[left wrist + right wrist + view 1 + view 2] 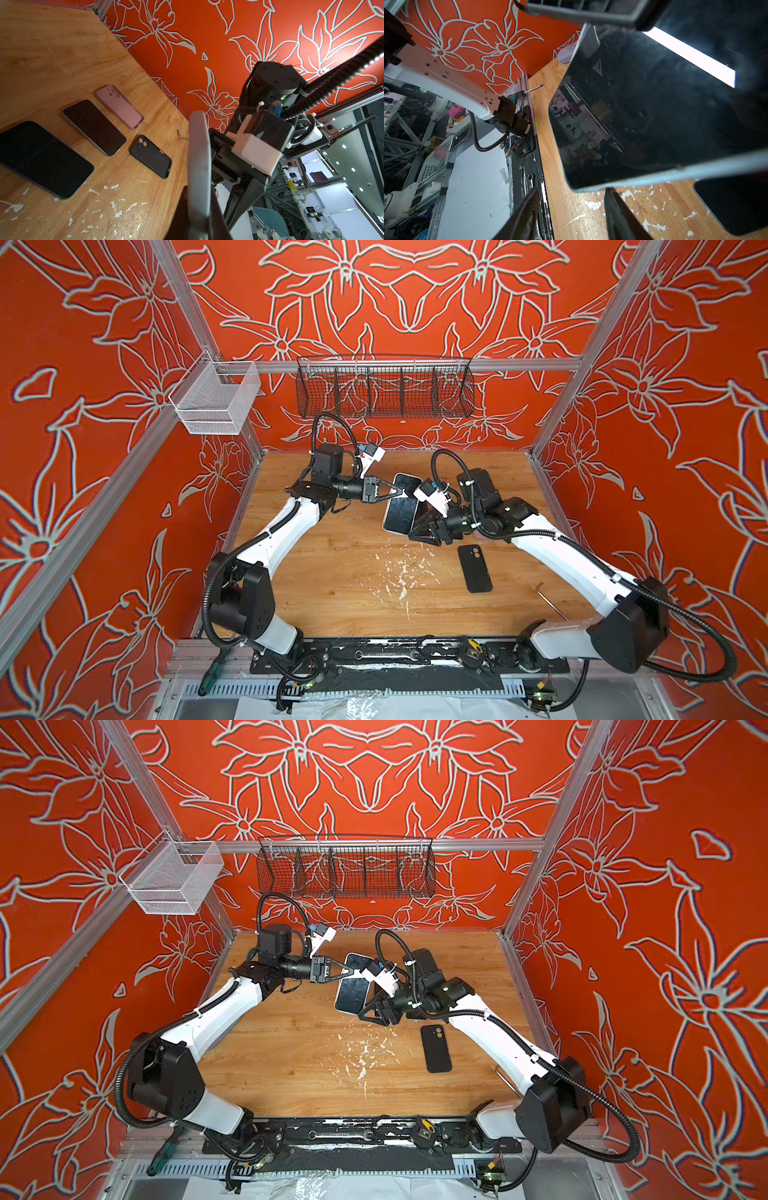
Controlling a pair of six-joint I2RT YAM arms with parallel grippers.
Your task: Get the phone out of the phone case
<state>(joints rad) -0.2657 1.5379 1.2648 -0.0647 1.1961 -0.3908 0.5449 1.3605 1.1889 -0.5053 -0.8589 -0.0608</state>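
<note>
Left gripper (403,493) is pressed together on the phone (399,514), pinching it at one long edge, about halfway along. From my seat I see the phone raised off the wooden table (332,572), back of the middle, tilted with its dark screen up. It has a pale grey rim, and I cannot tell whether that is a case. The right gripper (417,527) sits at the phone's near right edge. In its wrist view I see the two fingers (527,218) spread apart, with the phone's corner just beyond their tips. A black case (475,568) lies flat on the table, near the right arm. The left wrist view shows a pink case (120,107) and two more phones (93,126) lying there too.
</note>
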